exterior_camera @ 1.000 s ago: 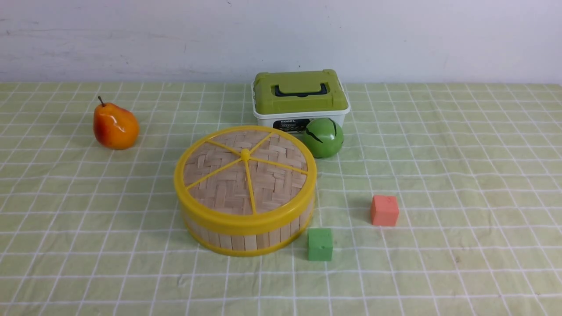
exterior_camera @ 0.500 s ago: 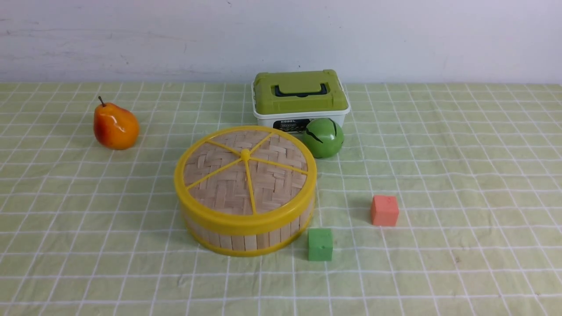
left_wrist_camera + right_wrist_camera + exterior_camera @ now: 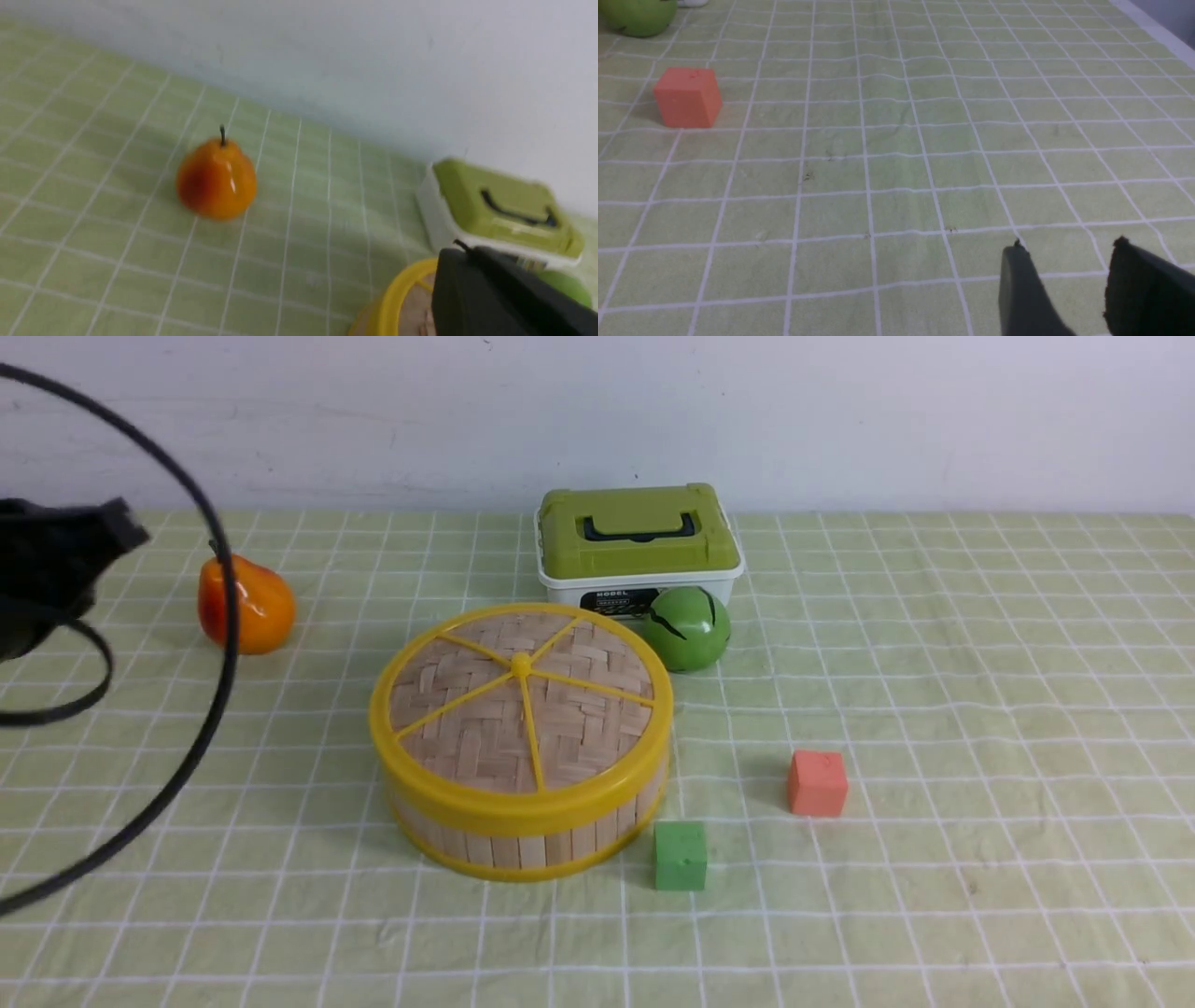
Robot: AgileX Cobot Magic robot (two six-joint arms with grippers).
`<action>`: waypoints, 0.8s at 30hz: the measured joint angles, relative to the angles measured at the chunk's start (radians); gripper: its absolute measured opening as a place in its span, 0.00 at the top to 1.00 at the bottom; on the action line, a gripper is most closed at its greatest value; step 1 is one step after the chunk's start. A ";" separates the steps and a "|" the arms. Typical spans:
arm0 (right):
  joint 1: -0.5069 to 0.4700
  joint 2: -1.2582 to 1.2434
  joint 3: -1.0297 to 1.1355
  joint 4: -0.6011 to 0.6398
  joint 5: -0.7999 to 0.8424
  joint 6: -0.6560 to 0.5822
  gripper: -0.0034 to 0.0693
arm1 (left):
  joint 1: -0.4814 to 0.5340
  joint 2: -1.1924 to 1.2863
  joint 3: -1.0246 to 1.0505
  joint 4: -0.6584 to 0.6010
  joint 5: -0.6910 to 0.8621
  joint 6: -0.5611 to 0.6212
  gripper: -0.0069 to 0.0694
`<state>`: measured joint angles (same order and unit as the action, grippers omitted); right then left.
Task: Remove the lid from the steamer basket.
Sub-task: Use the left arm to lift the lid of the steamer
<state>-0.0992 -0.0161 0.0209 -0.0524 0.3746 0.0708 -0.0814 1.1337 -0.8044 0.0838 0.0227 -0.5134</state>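
lid (image 3: 522, 705): 1, on | basket (image 3: 532, 851): 1 | left claw (image 3: 460, 256): together | right claw (image 3: 1069, 254): apart

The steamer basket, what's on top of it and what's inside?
The lid sits on top of the basket, with a yellow knob in the middle. I can't see inside, because the lid covers it.

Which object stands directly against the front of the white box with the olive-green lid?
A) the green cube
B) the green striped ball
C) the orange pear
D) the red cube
B: the green striped ball covers part of the front wall of the white box, while the others stand apart from it.
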 joint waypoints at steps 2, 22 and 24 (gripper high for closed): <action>0.000 0.000 0.000 0.000 0.000 0.000 0.62 | -0.061 0.067 -0.124 0.067 0.170 -0.014 0.93; 0.000 0.000 0.000 0.000 0.000 0.000 0.62 | -0.399 0.869 -1.158 0.082 1.150 0.148 0.73; 0.000 0.000 0.000 0.000 0.000 0.000 0.62 | -0.399 0.905 -1.200 0.071 1.159 0.149 0.61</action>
<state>-0.0992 -0.0161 0.0209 -0.0524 0.3746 0.0708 -0.4802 2.0389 -2.0044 0.1550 1.1815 -0.3648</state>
